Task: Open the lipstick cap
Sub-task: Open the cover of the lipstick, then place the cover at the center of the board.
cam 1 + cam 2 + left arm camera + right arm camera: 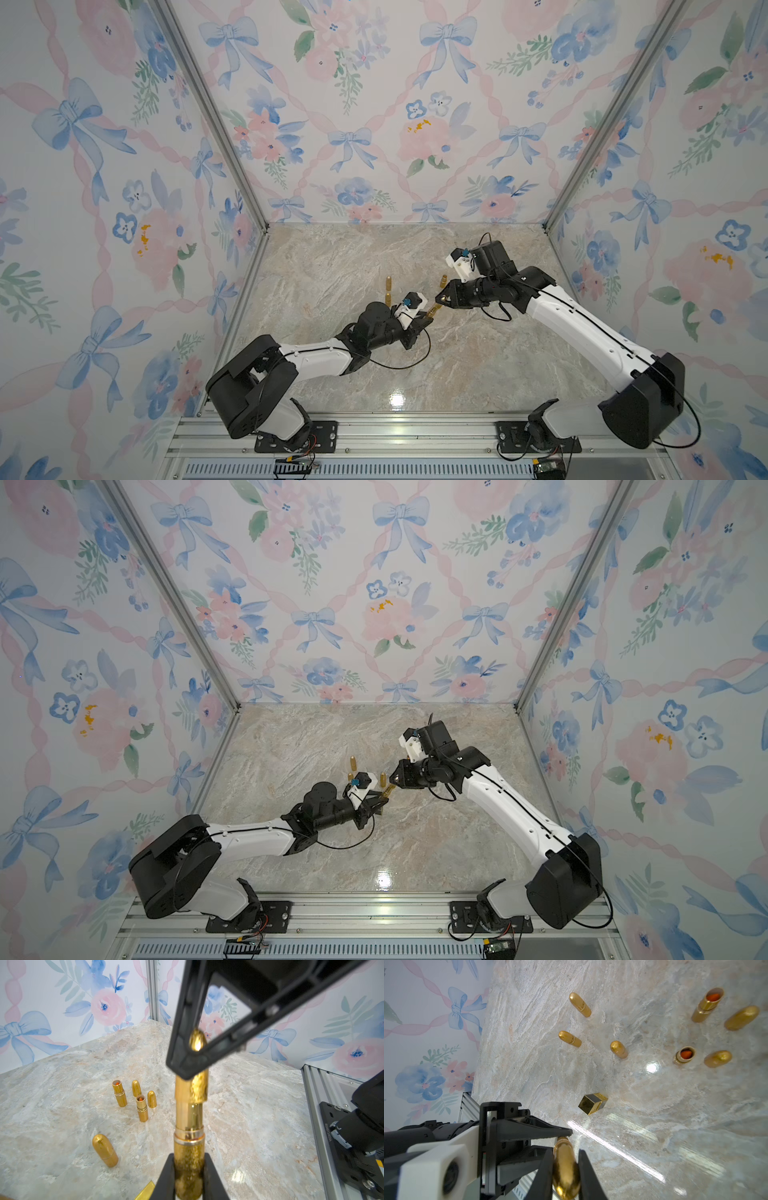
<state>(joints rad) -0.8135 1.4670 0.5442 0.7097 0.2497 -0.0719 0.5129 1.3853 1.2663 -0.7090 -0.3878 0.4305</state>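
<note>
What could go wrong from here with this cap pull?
The glossy cap is only partly off; the right gripper could slip along its rounded surface. An off-axis pull may twist the lipstick base in the left gripper. A sudden release could swing an arm into the open lipsticks standing nearby.

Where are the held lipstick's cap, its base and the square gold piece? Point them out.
Cap (pixel 565 1167), right wrist view, on its rounded gold side.
Base (pixel 188 1159), left wrist view, on its glittery lower barrel.
Square gold piece (pixel 588 1105), right wrist view, on its gold face.
</note>
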